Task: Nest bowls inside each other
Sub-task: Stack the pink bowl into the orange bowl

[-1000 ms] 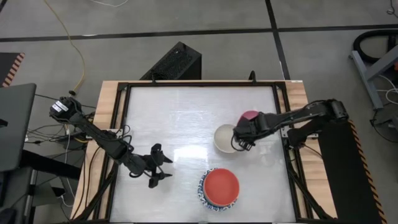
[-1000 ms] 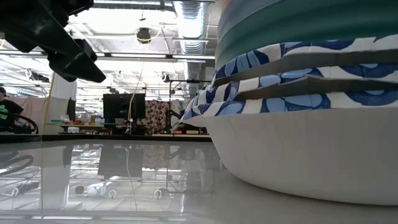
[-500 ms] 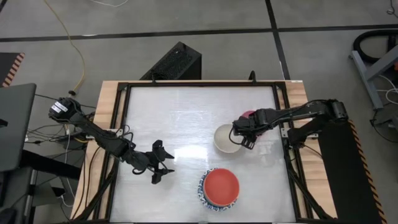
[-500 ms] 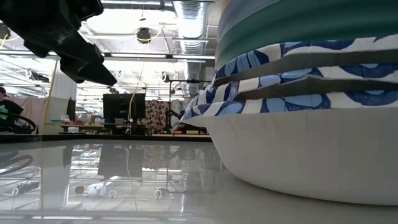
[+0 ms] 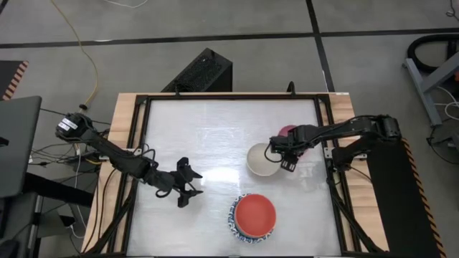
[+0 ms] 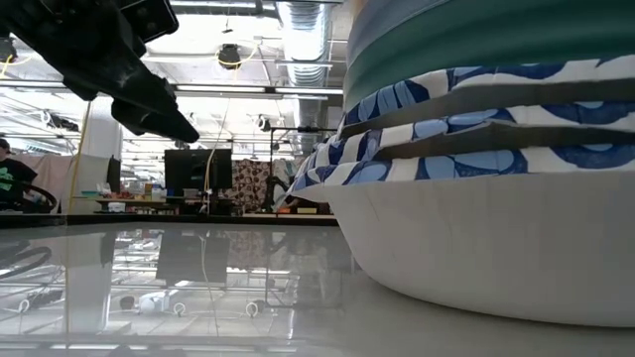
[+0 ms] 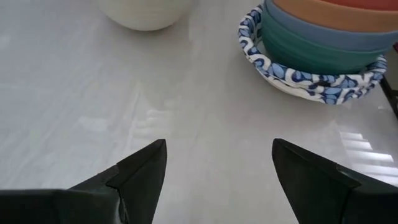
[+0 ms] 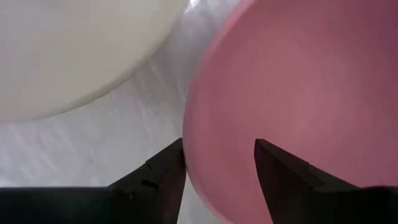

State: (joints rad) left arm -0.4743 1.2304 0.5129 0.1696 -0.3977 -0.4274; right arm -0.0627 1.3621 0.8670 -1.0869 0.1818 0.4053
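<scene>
A stack of nested bowls [image 5: 253, 216], red one on top and a blue-patterned white one at the bottom, stands on the table near its front edge; it also fills the low view [image 6: 486, 159]. A cream bowl [image 5: 257, 159] and a pink bowl [image 5: 288, 132] stand side by side at mid-right. My right gripper [image 8: 219, 152] is open and points down over the pink bowl's [image 8: 298, 87] rim next to the cream bowl [image 8: 68, 56], one finger outside the rim and one over the inside. My left gripper [image 5: 189, 186] hovers open left of the stack [image 7: 317, 56].
A black frame [image 5: 143, 143] runs around the white tabletop, with wooden strips at both sides. Bare tabletop lies across the far half and centre [image 5: 215, 129]. My right arm [image 5: 344, 129] reaches in over the table's right edge.
My right gripper has sunk and shifted a little from above the cream bowl's rim toward the pink bowl, rolling its wrist as it went. My left gripper has swung slightly toward the table's far side. No bowl has moved.
</scene>
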